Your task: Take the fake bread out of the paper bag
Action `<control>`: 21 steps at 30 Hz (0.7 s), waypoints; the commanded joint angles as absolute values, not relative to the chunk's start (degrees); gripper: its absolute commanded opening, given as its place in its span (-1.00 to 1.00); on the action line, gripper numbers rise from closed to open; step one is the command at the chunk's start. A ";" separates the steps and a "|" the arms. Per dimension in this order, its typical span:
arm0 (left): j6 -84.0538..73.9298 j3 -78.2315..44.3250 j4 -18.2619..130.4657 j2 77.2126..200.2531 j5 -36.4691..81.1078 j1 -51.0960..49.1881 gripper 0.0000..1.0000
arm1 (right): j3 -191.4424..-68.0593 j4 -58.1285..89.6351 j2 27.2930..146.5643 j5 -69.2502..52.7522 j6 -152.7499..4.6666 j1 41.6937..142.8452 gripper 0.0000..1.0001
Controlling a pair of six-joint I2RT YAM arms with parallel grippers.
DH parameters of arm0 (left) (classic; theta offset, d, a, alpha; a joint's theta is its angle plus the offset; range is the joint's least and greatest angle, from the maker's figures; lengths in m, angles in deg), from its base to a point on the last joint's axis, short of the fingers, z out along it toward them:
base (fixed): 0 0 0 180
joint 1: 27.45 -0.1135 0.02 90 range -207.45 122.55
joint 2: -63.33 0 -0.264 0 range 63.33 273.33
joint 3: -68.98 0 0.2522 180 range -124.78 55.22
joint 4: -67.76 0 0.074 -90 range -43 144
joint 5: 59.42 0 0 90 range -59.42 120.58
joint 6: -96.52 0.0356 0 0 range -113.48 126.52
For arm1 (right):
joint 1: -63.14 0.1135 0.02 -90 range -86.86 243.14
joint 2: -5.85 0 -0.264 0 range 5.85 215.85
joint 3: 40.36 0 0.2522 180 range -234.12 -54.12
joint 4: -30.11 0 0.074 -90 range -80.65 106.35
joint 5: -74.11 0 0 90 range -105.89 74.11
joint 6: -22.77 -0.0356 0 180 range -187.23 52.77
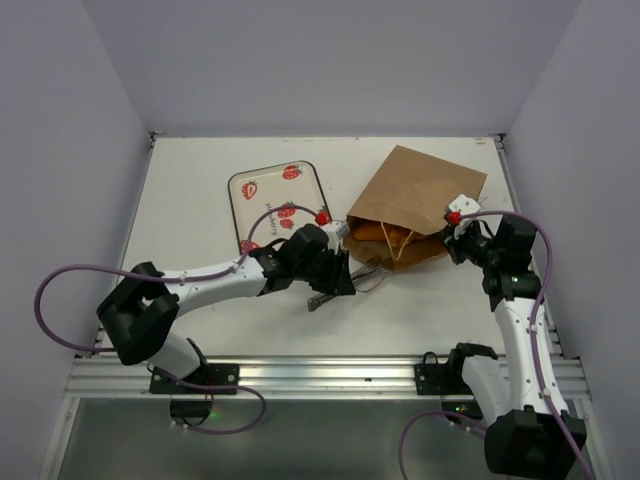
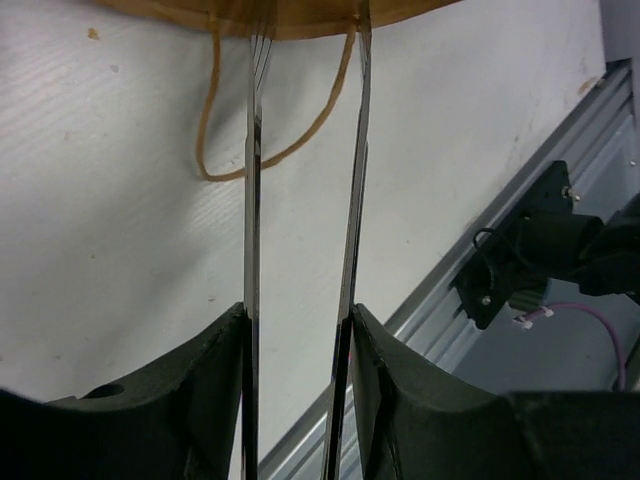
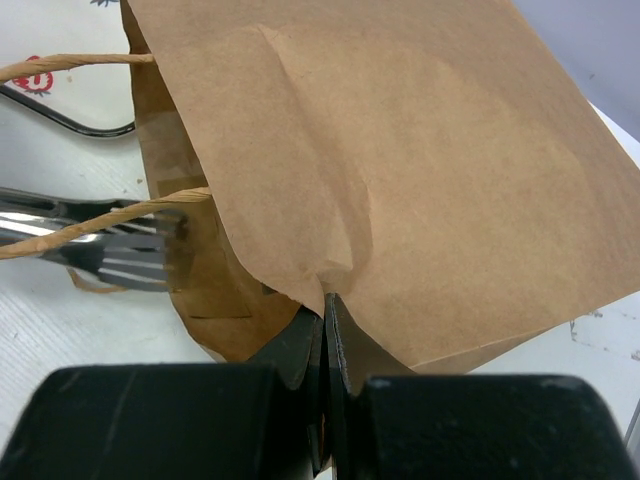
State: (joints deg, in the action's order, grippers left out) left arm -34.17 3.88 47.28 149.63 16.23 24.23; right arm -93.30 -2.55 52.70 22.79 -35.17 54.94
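Observation:
The brown paper bag [image 1: 425, 195] lies on its side, its mouth facing the near edge of the table. A bit of orange-golden fake bread [image 1: 372, 233] shows inside the mouth; the rest is hidden. My left gripper [image 1: 338, 272] is part open around silver tongs [image 1: 318, 298]. In the left wrist view the tong arms [image 2: 252, 200] run from my gripper [image 2: 298, 320] up to the bag's edge [image 2: 290, 18], beside a loop handle [image 2: 215, 170]. My right gripper [image 1: 455, 235] is shut on the bag's paper edge [image 3: 330, 200], jaws closed [image 3: 325, 310]. The tong tips [image 3: 110, 262] sit at the mouth.
A white tray printed with red strawberries [image 1: 262, 205] lies left of the bag. White walls enclose the table on three sides. An aluminium rail [image 1: 320, 375] runs along the near edge, with the arm bases mounted on it.

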 commanded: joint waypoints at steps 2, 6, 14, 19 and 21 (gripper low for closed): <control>-29.26 -1.20 49.96 151.56 22.04 24.40 -0.07 | -93.05 -0.44 51.82 26.12 -34.36 54.97 -1.00; -27.24 -3.57 49.17 152.36 24.34 24.40 -0.06 | -92.96 -0.26 51.73 26.38 -34.62 55.06 -1.00; -24.34 -8.50 47.67 156.75 26.88 24.40 -0.06 | -92.61 -0.17 51.55 26.56 -34.71 54.97 -1.00; -23.02 -12.01 44.95 160.09 28.64 24.40 -0.05 | -92.53 -0.26 51.20 26.47 -34.62 54.97 -1.00; -21.96 -12.63 44.25 160.53 29.35 24.40 -0.04 | -92.53 -0.17 51.20 26.47 -34.71 54.97 -1.00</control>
